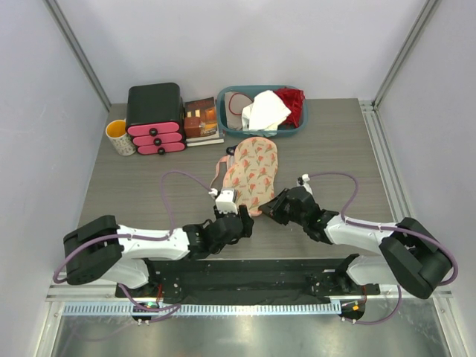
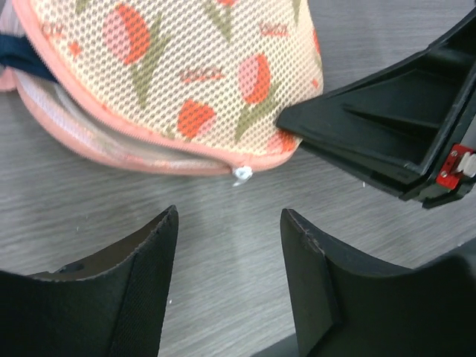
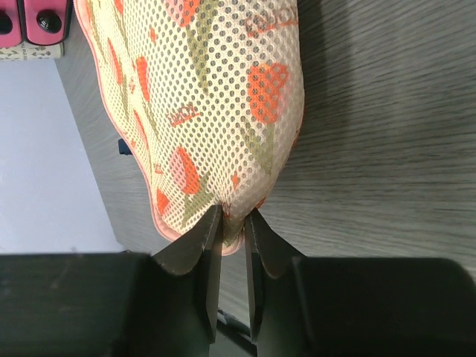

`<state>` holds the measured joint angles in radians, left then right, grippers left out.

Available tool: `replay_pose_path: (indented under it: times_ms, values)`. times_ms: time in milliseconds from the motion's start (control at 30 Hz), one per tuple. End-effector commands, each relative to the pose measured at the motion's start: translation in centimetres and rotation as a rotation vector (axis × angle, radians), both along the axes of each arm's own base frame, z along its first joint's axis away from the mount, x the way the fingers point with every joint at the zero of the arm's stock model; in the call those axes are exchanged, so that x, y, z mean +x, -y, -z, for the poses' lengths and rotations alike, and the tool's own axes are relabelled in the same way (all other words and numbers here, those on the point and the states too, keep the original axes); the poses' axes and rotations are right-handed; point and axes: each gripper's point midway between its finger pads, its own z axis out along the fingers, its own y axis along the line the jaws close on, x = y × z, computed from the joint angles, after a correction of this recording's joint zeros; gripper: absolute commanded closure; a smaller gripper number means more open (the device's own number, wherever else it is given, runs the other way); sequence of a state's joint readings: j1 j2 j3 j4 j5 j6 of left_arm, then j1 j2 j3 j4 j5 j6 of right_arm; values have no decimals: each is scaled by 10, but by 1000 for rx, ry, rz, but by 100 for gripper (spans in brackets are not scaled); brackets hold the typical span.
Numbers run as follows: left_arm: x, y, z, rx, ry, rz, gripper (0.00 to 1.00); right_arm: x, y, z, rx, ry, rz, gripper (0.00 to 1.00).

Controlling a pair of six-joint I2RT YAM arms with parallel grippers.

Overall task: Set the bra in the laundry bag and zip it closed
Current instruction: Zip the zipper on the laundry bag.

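Zip step. The right gripper [image 3: 233,223] is clamping the bag [image 1: 253,172] at its near tip. The left gripper [image 2: 229,223] is hovering, fingers apart, just short of the pull [image 2: 242,175]. The bra [image 2: 22,59] is showing inside the open seam. Pinch the pull squarely and drag along the seam while the right is anchoring.

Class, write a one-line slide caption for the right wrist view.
Right gripper pinches the rim of the floral mesh laundry bag lying on the grey table.
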<state>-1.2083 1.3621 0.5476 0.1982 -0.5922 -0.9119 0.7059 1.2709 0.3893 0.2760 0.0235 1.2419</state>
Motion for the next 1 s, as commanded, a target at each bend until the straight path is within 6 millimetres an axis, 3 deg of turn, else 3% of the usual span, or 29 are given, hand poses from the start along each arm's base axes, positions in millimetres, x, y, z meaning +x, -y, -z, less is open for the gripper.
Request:
replay_pose_path:
  times_ms: [0,200,500,633,967]
  values:
    - [22,7,-22,13,95,-34,43,5,-11,-25,73,5,14,78]
    - [34,21,-19,27,78,-20,45,0,-17,-29,115,-22,4,82]
    - [44,29,-21,85,65,-49,66,2,-18,-39,143,-14,18,84]
    - [38,24,-20,70,53,-36,53,3,-17,-36,134,-16,18,84]
    - [22,9,-26,38,21,-14,56,2,-18,-31,123,-19,10,85]
